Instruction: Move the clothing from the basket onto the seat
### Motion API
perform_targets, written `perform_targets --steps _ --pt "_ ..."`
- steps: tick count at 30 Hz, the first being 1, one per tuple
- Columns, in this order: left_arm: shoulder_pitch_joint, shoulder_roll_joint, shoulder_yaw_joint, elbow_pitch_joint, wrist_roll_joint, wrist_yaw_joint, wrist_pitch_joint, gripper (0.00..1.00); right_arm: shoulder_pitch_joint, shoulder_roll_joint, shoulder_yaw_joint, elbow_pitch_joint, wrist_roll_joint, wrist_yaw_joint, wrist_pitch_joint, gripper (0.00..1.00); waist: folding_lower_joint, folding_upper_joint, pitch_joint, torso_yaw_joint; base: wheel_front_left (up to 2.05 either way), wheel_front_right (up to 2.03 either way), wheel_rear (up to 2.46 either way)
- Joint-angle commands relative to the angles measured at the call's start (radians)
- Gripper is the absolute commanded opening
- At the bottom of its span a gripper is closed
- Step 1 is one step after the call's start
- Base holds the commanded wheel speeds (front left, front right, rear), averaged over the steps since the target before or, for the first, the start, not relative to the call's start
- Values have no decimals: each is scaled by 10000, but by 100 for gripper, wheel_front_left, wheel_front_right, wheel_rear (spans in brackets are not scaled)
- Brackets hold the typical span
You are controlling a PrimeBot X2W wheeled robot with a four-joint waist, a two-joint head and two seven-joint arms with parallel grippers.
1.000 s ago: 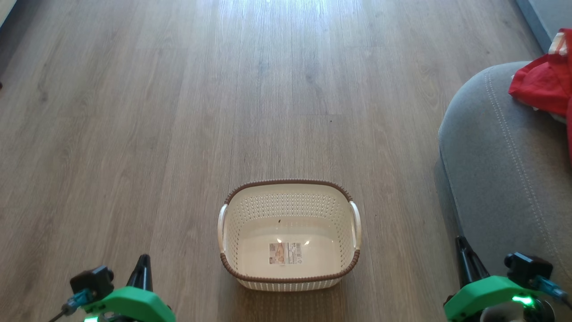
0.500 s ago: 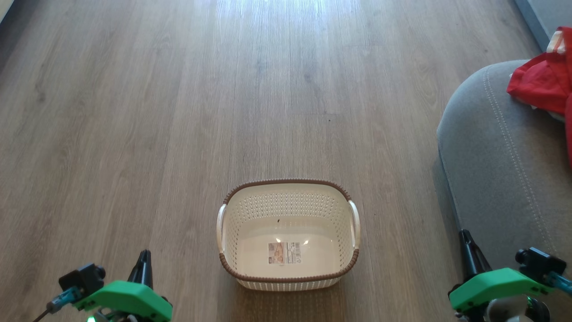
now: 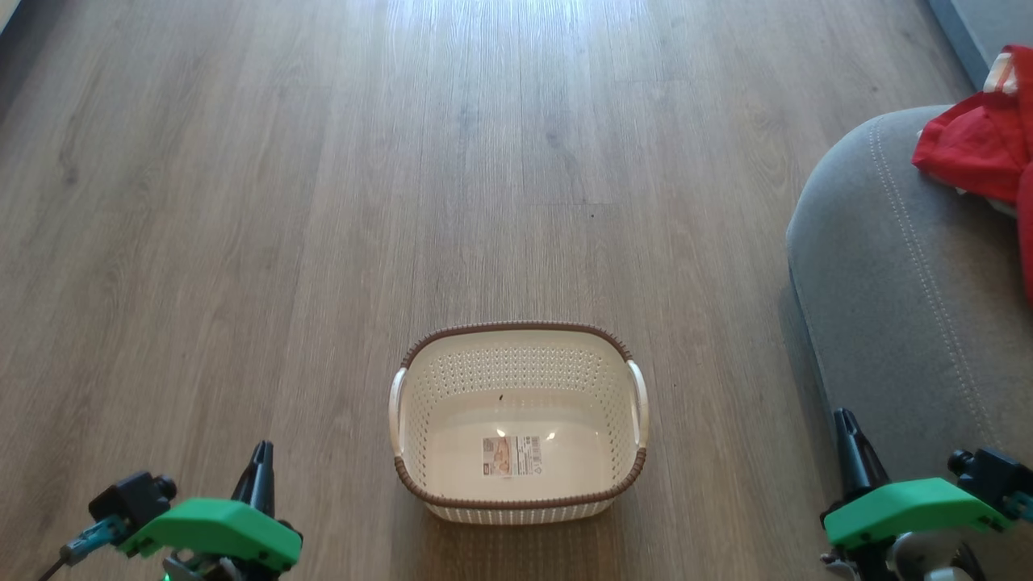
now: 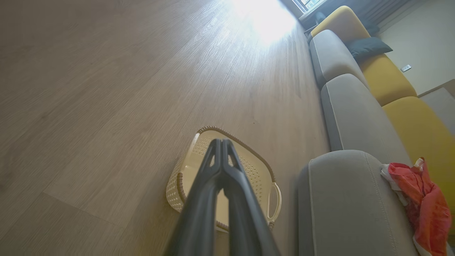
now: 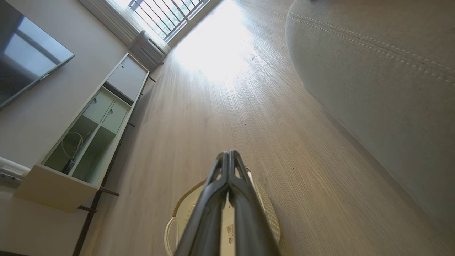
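Finding cream perforated plastic basket (image 3: 516, 327) empty, left gripper (image 3: 260, 449) and right gripper (image 3: 842, 416) closed on nothing. Risk: loosely heaped red fabric clothing (image 3: 968, 153) slipping off grey upholstered seat (image 3: 888, 282).

You get bright daylight from the window (image 5: 161, 16), strong white glare on the wood floor (image 3: 323, 202), two small glints inside the basket (image 3: 516, 327), a soft shadow beside the seat (image 3: 888, 323), wrist views curved at edges, head view sharp
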Motion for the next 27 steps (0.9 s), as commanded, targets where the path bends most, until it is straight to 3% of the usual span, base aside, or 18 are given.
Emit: perform_targets --steps 1,27 --pt "-566 12 313 -347 -288 -110 58 0 -577 -63 27 -395 352 0 82 0 0 0 2 -5 0 0 0" --pt "-759 -258 955 -584 -2849 -711 777 0 -785 -72 -44 -733 3440 0 800 0 0 0 33 -97 0 0 0"
